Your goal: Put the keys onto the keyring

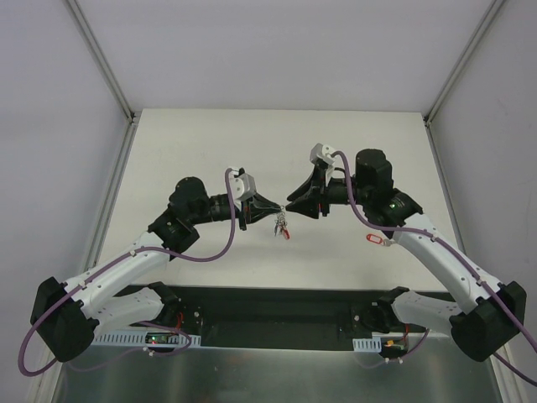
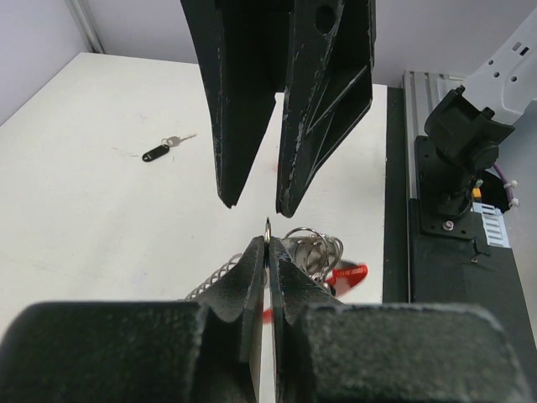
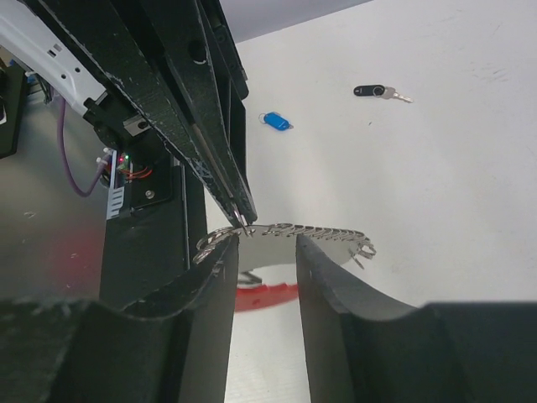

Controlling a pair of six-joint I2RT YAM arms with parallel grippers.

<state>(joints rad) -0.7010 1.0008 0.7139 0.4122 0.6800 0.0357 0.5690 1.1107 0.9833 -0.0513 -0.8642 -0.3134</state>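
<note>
The keyring (image 1: 281, 225) hangs above the table between the two arms. My left gripper (image 2: 268, 243) is shut on a thin silver ring (image 2: 268, 225) of it. Behind that hang more silver rings (image 2: 312, 248), a coiled chain (image 2: 210, 281) and the red band (image 2: 348, 275). My right gripper (image 3: 267, 248) faces it tip to tip, its jaws apart. The chain (image 3: 327, 230) stretches across just beyond its tips, with the red band (image 3: 264, 294) below. A blue-headed key (image 3: 275, 121) and a black-headed key (image 3: 369, 91) lie on the table.
A red-tagged key (image 1: 375, 238) lies on the table under the right arm. Another black-headed key (image 2: 157, 153) shows in the left wrist view. A dark base strip (image 1: 277, 311) with both arm mounts runs along the near edge.
</note>
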